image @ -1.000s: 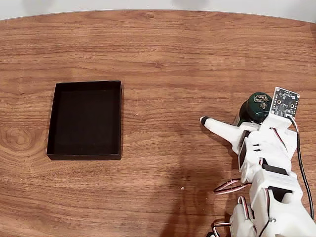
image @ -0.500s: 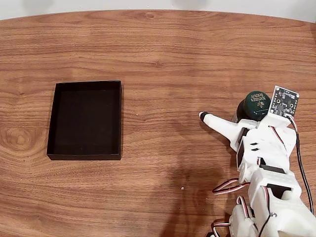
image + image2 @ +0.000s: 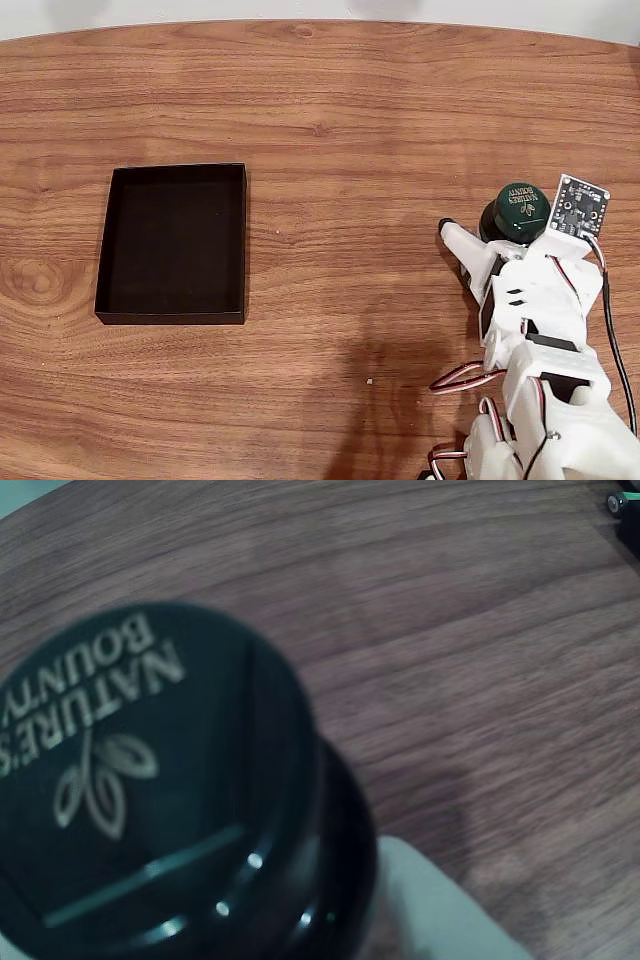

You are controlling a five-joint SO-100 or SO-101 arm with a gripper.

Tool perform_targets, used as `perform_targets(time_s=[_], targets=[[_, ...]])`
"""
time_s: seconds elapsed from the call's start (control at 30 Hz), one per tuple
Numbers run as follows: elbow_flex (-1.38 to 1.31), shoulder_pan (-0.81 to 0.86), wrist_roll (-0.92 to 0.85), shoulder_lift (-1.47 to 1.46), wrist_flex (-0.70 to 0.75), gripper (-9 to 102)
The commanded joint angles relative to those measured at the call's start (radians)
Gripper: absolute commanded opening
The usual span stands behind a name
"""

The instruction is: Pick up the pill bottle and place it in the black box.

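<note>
White pincer (image 3: 478,232) closing around green pill bottle (image 3: 515,214), grip unconfirmed, black box (image 3: 172,243) far left

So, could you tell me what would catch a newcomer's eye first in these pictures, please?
Probably the black box, dark and empty on the wooden table, at the left of the fixed view. At the right, the white arm's gripper sits at the green pill bottle. In the wrist view, the cap reads "Nature's Bounty".
</note>
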Motion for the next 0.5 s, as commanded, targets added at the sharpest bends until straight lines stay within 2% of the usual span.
perform_targets(time_s=[0.0,0.47], targets=[[-0.037,-0.009,-0.017,0.048,0.009,31],[-0.037,-0.008,-0.018,0.061,0.028,21]])
